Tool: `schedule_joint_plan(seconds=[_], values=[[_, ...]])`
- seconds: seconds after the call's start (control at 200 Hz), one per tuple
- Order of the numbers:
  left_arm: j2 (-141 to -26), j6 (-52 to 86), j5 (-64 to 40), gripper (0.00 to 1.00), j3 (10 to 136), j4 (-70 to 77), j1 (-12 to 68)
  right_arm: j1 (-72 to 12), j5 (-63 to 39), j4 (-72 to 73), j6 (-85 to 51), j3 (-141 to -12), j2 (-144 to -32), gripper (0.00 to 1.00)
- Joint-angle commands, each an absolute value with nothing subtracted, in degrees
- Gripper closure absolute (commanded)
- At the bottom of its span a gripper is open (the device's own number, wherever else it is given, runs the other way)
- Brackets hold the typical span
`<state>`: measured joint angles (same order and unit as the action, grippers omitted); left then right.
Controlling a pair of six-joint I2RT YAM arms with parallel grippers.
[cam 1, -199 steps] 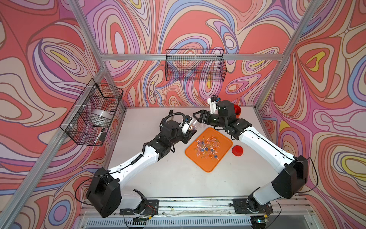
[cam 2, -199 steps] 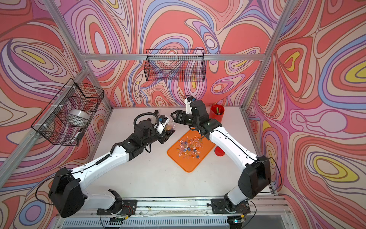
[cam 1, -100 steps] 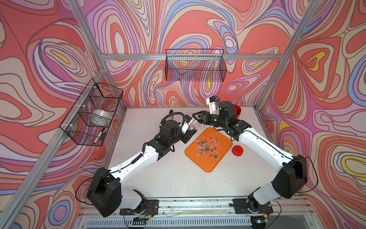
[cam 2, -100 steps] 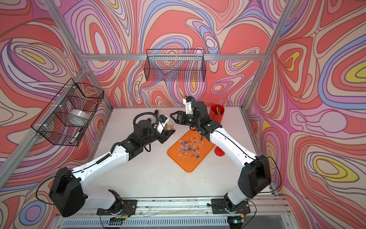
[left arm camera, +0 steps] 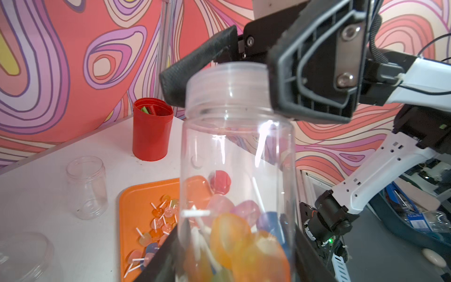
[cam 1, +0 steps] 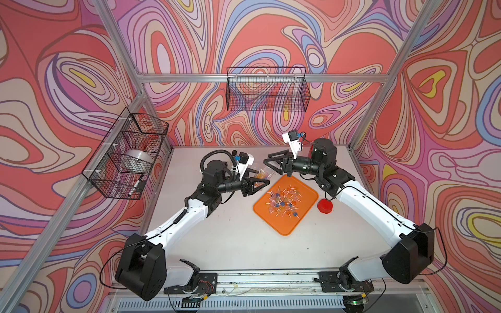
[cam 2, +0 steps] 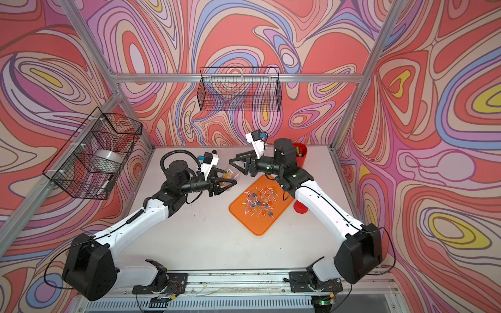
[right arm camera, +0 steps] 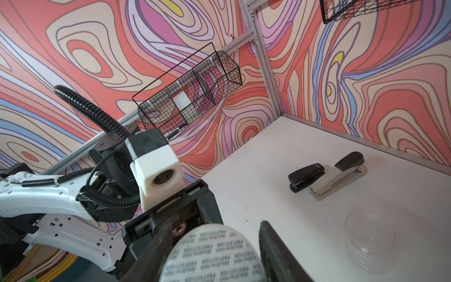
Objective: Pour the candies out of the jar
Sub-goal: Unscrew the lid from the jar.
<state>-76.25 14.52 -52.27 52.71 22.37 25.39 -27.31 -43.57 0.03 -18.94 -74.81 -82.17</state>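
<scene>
Unsealing step, I judge: the left claw (cam 1: 260,179) clamps the jar (left arm camera: 235,151) (candies (left arm camera: 227,234) inside) above the desk (cam 1: 244,244), just left of the orange tray (cam 1: 290,225). The right claw (left arm camera: 223,95) pinches its capped mouth. Next, the seal (right arm camera: 210,254) must come off before tipping.

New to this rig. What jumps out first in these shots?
At centre, the left claw holds a clear jar of candies while the right claw grips its neck. Beside them lies an orange tray strewn with loose lollipops, all against loud swirling wallpaper.
</scene>
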Motion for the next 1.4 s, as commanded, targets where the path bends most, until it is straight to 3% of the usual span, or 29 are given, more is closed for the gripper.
schedule_joint_plan(seconds=[0.0,0.045,0.145,0.295,0.601,0.992,1.397], values=[[-76.83,16.37,-55.55,1.00,55.37,26.13,25.22,-28.30,-49.33,-1.27,-18.77,-74.63,-81.18,0.74],[-76.60,15.09,-53.64,1.00,55.61,23.91,25.26,-28.24,-47.01,-1.96,-19.59,-75.34,-81.58,0.71],[-75.99,12.40,-48.67,1.00,55.81,19.58,25.22,-28.28,-38.90,-4.78,-22.41,-77.04,-82.25,0.54],[-75.28,10.47,-39.81,1.00,55.12,16.85,25.39,-27.85,-26.90,-8.48,-27.00,-79.34,-82.10,0.02],[-76.11,4.07,-25.69,1.00,57.28,11.17,28.92,-28.51,-17.24,-17.51,-31.78,-85.10,-86.20,0.02],[-76.64,-2.78,-16.44,1.00,59.23,6.91,33.73,-29.44,-18.51,-18.19,-37.63,-85.25,-89.47,0.28],[-78.49,-4.57,-14.06,1.00,60.75,4.84,35.07,-30.32,-20.52,-16.22,-39.33,-83.68,-89.57,0.29]])
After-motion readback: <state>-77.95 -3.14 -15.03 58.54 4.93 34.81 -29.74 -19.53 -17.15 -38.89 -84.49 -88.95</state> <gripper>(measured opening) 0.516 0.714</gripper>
